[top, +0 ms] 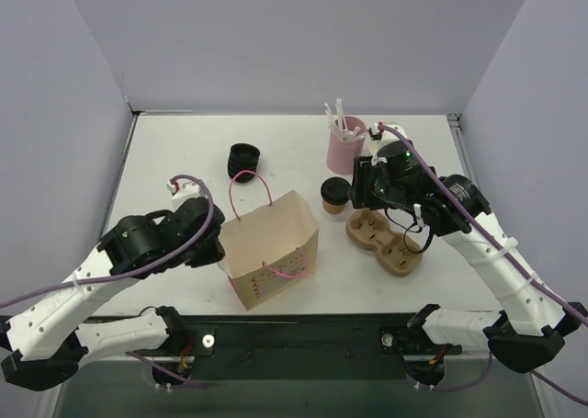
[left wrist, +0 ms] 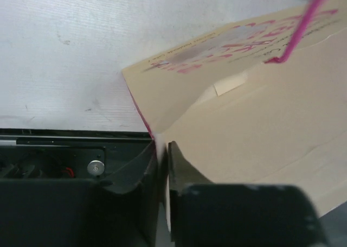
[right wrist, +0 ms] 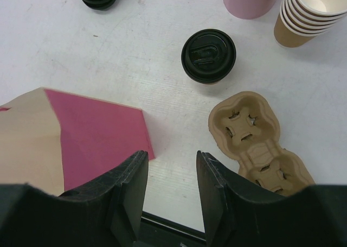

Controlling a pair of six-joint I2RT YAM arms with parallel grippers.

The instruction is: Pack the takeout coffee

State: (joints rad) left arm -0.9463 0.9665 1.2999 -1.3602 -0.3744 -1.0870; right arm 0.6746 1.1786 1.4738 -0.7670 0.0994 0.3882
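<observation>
Packing of the takeout coffee at an early stage. The takeout coffee [right wrist: 209,56], a brown cup with its black lid fitted, stands upright on the table [top: 184,152], just beyond the far end of the moulded cup carrier [right wrist: 255,144] and well apart from the paper bag [top: 271,248]; it is neither gripped nor inside anything. The bag stands upright at the centre with its mouth open, the back pink handle raised and the front one folded down. The left gripper [left wrist: 162,154] sits at the bag's left edge, its fingers [left wrist: 181,173] drawn close with the paper wall between them, so it appears to pinch the bag and steady it. The right gripper [right wrist: 169,160] hovers above the table between bag and carrier, its fingers spread with nothing between them, and the coffee lies ahead of it. A pink cup [top: 344,144] of stirrers, a stack of paper cups [right wrist: 306,13] and a stack of black lids [top: 243,161] stand farther back and play no evident part. Judged from this layout, only the bracing of the bag is in place; gripping the coffee, lifting it and lowering it upright into the bag all remain.
</observation>
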